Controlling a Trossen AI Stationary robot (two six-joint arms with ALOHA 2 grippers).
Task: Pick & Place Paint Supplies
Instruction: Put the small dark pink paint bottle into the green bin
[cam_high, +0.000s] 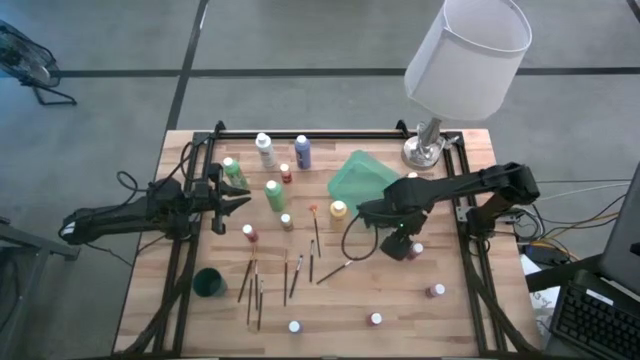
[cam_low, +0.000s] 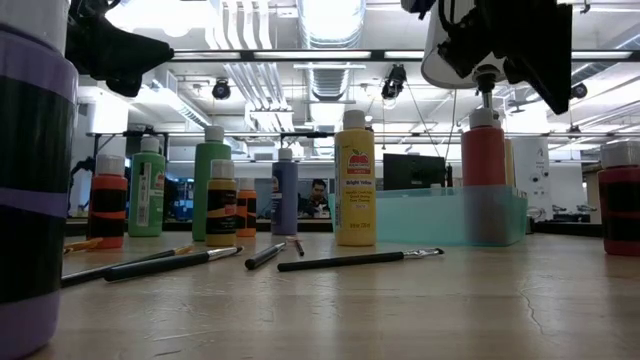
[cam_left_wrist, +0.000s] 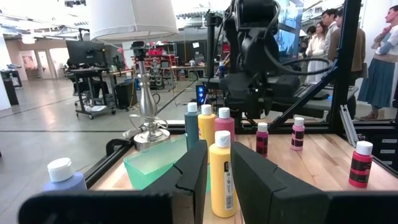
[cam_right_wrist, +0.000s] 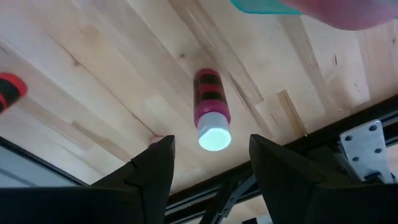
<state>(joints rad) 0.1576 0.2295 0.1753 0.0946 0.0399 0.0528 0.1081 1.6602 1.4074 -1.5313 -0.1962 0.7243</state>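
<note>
The right pincer (cam_right_wrist: 210, 165) hangs open and empty right above the upright pink bottle (cam_right_wrist: 211, 112) near the desk's (cam_high: 450, 330) right edge, its white cap between the fingers, far nearer than the left arm.

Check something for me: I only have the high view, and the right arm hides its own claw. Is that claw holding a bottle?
Observer: No. Its wrist view shows the right claw open and empty.
Operator: What is under it?
Observer: A pink bottle with dark bands stands upright on the table, and its white cap shows in the gap of the claw.
Operator: And the left claw?
Observer: The left claw waits at the table's left side. A yellow bottle sits dead centre in its wrist view, but it is not gripped.
</note>
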